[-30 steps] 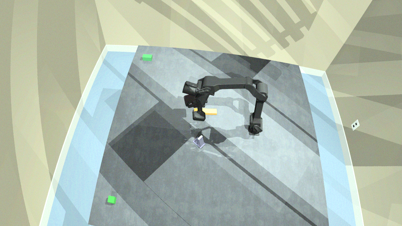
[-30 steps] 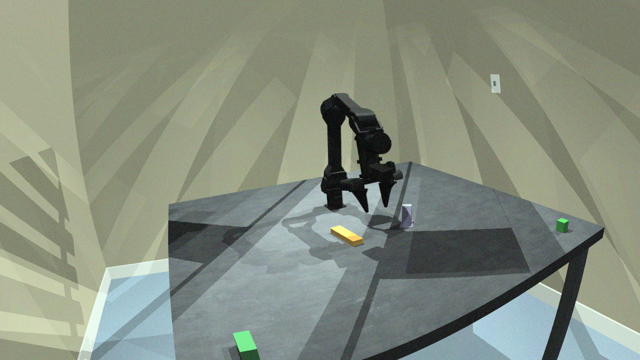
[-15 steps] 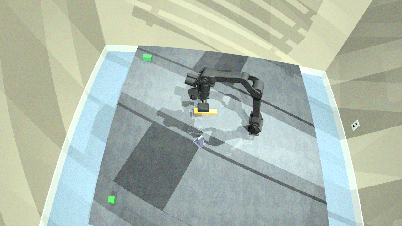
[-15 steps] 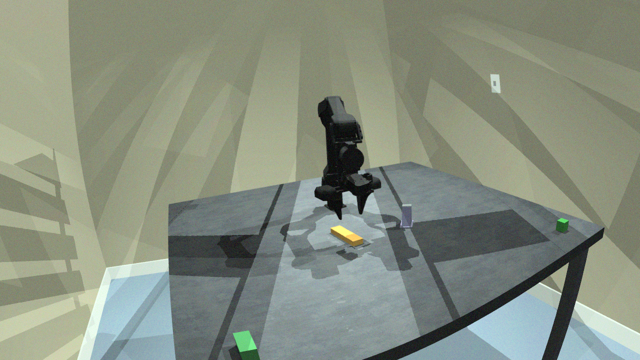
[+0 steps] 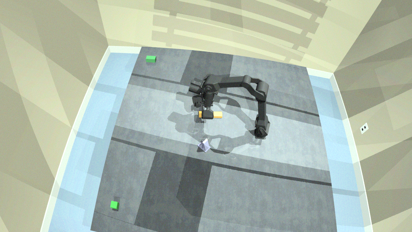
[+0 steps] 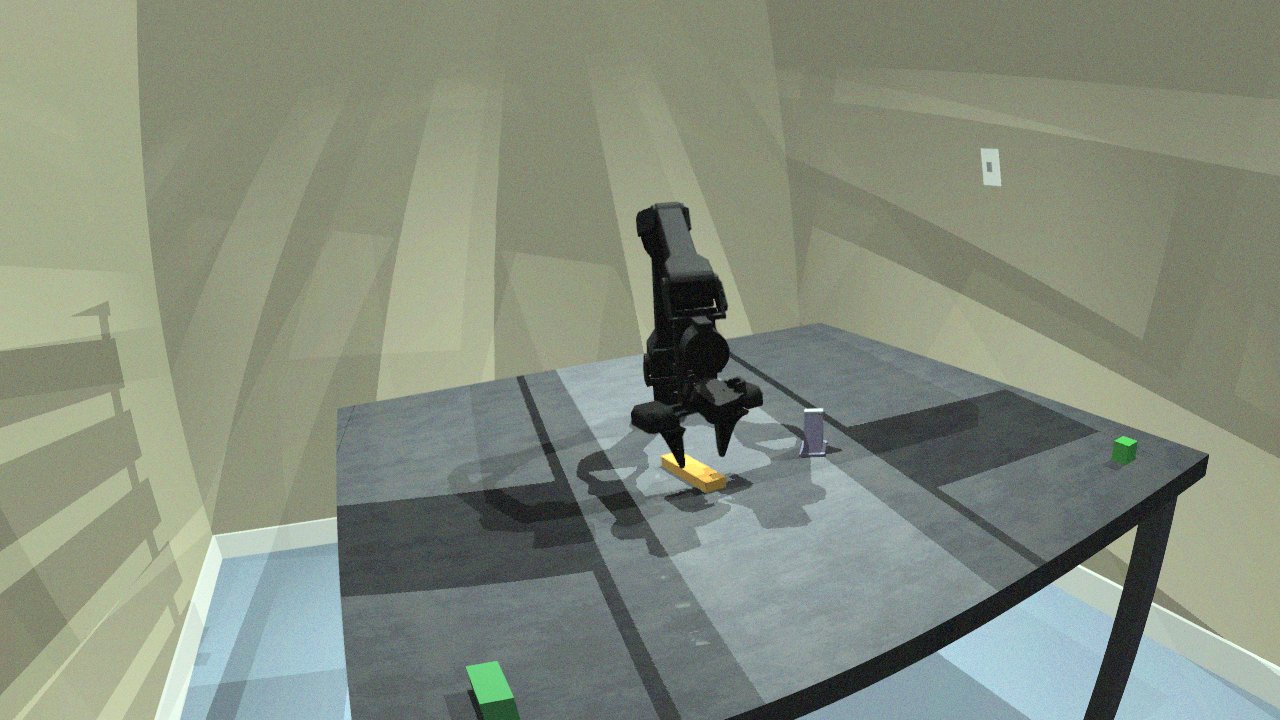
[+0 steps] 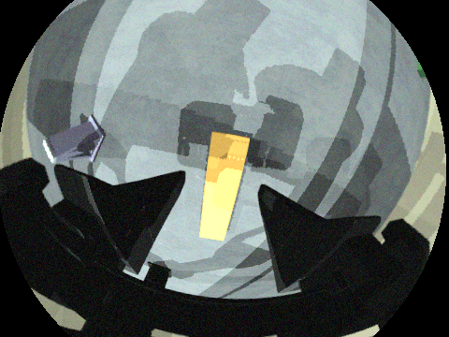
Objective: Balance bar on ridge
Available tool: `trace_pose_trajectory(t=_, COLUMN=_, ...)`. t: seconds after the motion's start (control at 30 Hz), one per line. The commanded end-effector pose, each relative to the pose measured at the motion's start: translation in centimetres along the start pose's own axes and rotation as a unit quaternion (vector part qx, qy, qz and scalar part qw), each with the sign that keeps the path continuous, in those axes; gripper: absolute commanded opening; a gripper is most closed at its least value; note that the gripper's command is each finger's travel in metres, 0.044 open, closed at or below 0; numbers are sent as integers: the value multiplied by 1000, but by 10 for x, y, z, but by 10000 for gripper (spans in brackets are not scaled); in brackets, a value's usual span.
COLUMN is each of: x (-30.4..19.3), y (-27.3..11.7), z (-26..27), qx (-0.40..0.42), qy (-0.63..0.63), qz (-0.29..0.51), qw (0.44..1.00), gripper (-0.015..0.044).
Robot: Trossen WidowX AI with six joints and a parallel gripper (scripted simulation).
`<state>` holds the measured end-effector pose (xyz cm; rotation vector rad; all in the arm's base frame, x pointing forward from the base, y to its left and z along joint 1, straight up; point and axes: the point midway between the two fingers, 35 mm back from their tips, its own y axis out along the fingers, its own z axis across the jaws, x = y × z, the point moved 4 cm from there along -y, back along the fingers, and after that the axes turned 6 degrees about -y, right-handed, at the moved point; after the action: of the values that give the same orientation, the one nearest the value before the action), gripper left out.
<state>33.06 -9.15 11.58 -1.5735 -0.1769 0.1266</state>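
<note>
The orange-yellow bar [image 5: 217, 114] [image 6: 701, 475] [image 7: 217, 206] lies flat on the table, its long side left to right in the top view. My gripper [image 6: 702, 460] [image 7: 223, 183] is open and points down above the bar. In the wrist view one finger shows on each side of the bar, with a gap on both sides. In the top view the gripper's near side hides part of the bar, and the fingertips are hidden. The pale lilac ridge [image 5: 204, 145] [image 6: 813, 433] [image 7: 72, 140] stands upright on the table, apart from the bar, with nothing on top.
A green block [image 5: 151, 59] [image 6: 490, 685] lies near a table corner. A green cube [image 5: 114, 205] [image 6: 1124, 449] lies near another corner. The arm's base [image 5: 260, 132] stands on the table, right of the bar and ridge in the top view. Shadows of the arm cross the table.
</note>
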Motion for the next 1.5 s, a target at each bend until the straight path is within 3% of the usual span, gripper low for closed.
trace_pose_trajectory(t=0.0, x=-1, y=5, z=0, qx=-1, qy=-2, qz=3, qw=1000, gripper=315)
trace_pose_trajectory(t=0.97, x=-1, y=27, z=0, qx=-1, qy=-2, qz=3, qw=1000, gripper=315)
trace_pose_trajectory(t=1.17, x=-1, y=26, z=0, qx=0, qy=0, qz=1, qw=1000, gripper=158)
trace_pose_trajectory(t=1.47, x=-1, y=25, z=0, qx=0, qy=0, qz=1, qw=1000, gripper=78)
